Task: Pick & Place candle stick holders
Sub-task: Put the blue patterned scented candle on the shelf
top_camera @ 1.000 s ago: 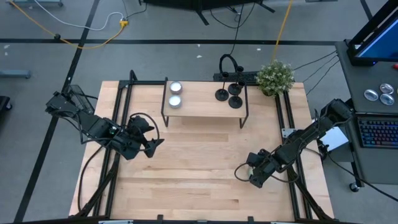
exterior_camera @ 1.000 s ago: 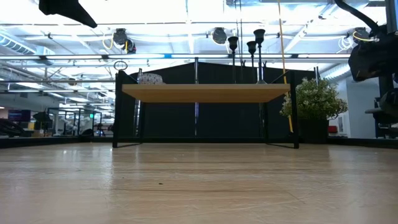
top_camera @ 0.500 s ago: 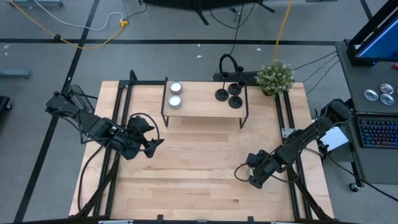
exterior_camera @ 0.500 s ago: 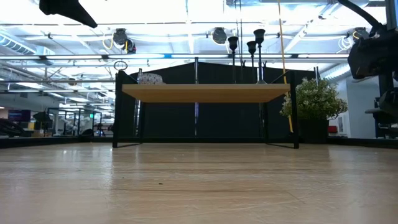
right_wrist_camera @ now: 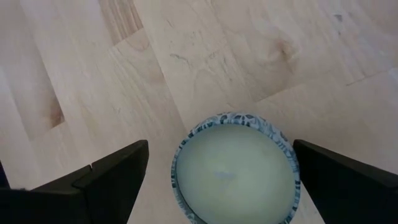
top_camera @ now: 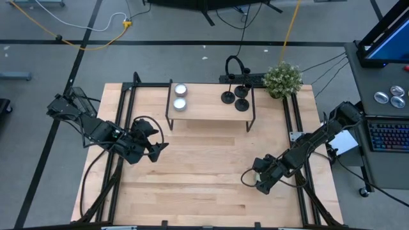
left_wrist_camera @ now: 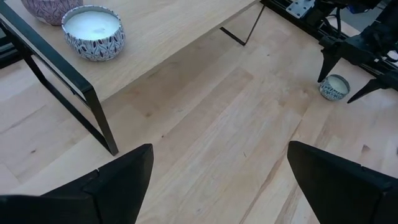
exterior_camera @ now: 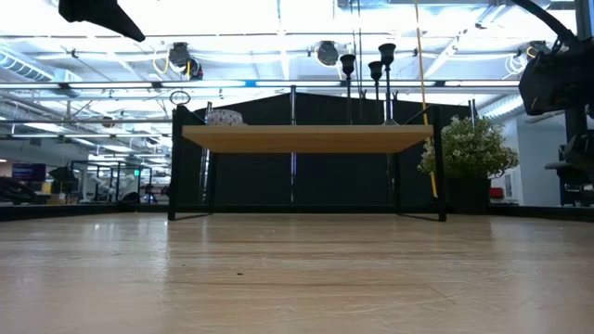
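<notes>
Three black candle stick holders [top_camera: 235, 98] stand on their disc bases at the right end of the wooden shelf [top_camera: 208, 108] by the table's far edge. In the low view their stems [exterior_camera: 376, 70] rise above the shelf top. My left gripper [top_camera: 160, 148] hangs open over the table's left half, in front of the shelf, with nothing between its fingers [left_wrist_camera: 219, 149]. My right gripper [top_camera: 252, 177] is open low over the table's right near part. Its fingers stand on either side of a small patterned candle tin [right_wrist_camera: 235, 169] that sits on the table; no touch shows.
Two candle tins [top_camera: 179, 96] sit on the shelf's left end; both of them show in the left wrist view [left_wrist_camera: 93, 31]. A potted plant [top_camera: 282, 79] stands at the far right corner. Black frame rails [top_camera: 121, 121] run along both table sides. Bare wood lies between the arms.
</notes>
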